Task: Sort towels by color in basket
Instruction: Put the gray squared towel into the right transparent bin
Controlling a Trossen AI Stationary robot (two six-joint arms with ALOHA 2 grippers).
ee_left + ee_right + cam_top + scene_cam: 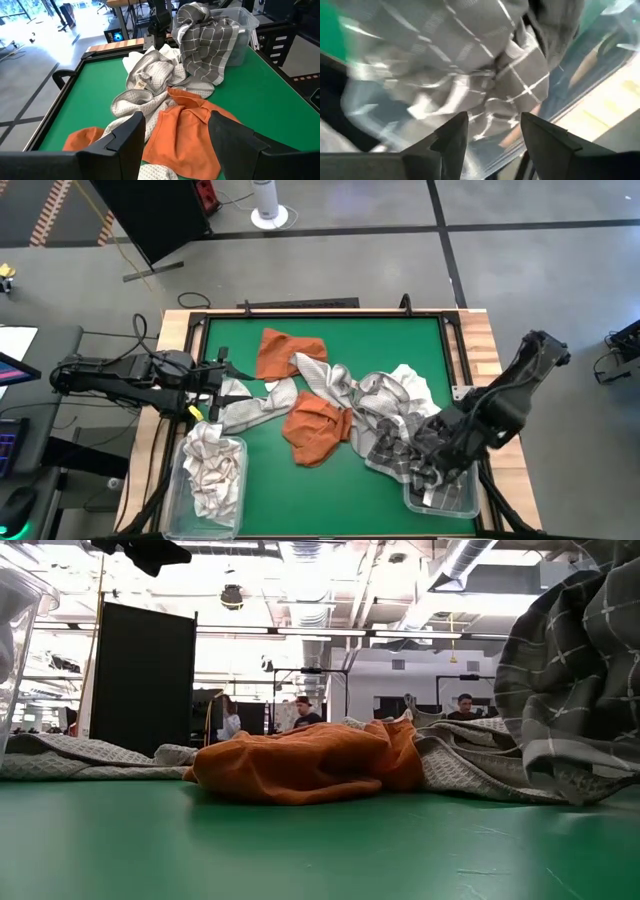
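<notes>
A heap of towels lies across the middle of the green table (pixel 240 340): two rust orange towels (pixel 290 350) (pixel 318 430) and light grey and white ones (pixel 375 390). A dark grey checked towel (pixel 392 448) hangs over the rim of the right clear bin (pixel 462 502), its lower part on the table. My right gripper (pixel 432 470) is open just above that towel (pixel 485 70) inside the bin. My left gripper (pixel 218 388) is open at the heap's left end, over a light grey towel. The left clear bin (pixel 232 510) holds light checked towels (pixel 208 470).
A raised black frame (pixel 180 330) borders the green surface. Bare green surface lies along the far edge and between the two bins at the near edge. In the low view the orange towel (pixel 300 765) lies mid-table and the dark checked towel (pixel 580 680) hangs at the right. People stand far behind.
</notes>
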